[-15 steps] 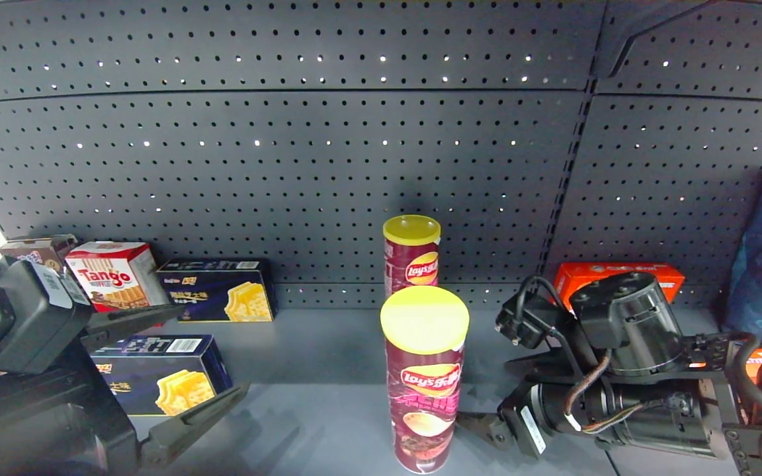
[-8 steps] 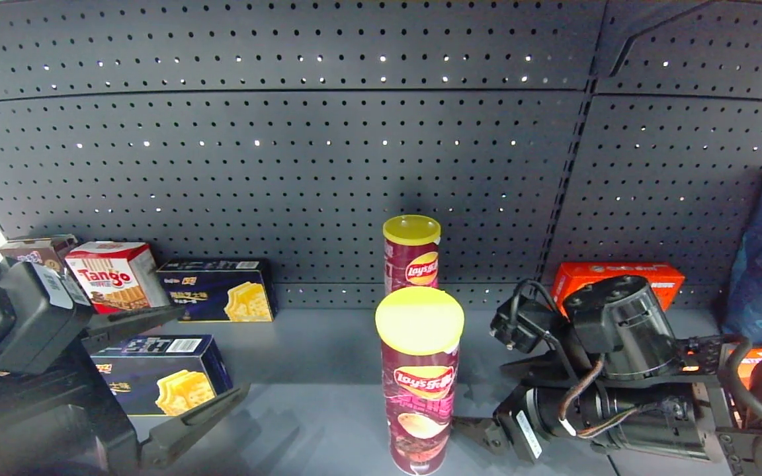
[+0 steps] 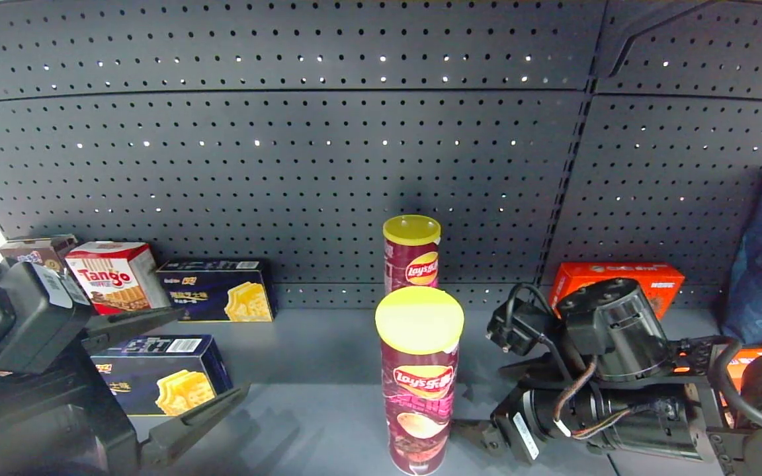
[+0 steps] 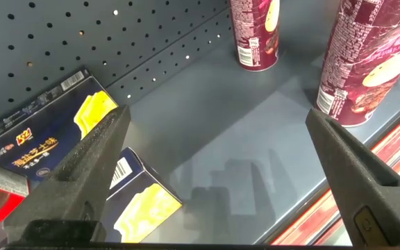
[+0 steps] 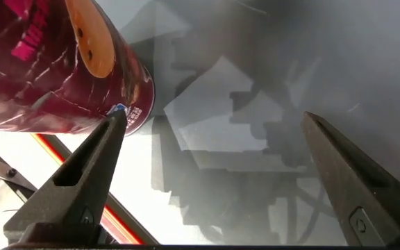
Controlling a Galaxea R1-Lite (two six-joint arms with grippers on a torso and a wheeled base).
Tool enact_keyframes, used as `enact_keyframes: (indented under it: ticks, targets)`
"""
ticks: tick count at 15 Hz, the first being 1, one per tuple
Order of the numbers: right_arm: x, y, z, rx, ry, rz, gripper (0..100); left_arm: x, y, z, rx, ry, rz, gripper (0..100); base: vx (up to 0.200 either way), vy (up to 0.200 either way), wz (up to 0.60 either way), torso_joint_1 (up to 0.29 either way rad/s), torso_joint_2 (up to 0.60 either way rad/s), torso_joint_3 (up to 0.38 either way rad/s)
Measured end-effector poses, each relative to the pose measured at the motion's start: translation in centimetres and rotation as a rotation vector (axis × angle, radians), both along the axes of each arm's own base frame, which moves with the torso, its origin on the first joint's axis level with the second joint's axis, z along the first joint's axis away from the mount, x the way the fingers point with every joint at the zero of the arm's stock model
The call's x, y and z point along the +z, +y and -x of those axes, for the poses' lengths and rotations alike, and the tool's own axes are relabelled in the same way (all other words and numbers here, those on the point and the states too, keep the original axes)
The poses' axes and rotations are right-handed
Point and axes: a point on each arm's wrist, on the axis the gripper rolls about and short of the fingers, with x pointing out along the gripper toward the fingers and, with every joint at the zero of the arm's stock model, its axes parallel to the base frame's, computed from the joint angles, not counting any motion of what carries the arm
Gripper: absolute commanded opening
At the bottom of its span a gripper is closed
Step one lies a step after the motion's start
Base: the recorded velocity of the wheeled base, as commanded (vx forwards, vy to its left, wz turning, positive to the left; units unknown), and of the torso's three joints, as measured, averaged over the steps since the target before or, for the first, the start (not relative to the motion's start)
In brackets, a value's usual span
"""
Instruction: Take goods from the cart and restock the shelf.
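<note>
Chip can (image 3: 419, 380) stood upright at lower centre on the shelf (image 3: 328, 357), looking stocked, with right gripper (image 5: 212, 117) beside it and left gripper (image 4: 215, 112) both open, empty.

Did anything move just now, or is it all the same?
The front chips can slid a tiny bit toward the robot's left, then stopped. The right arm crept the same way and a little lower in the head view, its right pincer open beside that can. The left pincer, the back can and the boxes stayed put.
</note>
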Motion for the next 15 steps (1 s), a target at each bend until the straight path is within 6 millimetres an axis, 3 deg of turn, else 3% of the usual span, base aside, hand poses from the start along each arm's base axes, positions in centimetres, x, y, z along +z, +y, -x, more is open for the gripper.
enact_keyframes:
  ticks: [15]
  targets:
    - [0.36,-0.24,0.23,-0.003,-0.011,-0.006,100,0.02,0.11,0.21,0.002,-0.005,0.003,100,0.0,0.0,0.0,0.0,0.0,0.0]
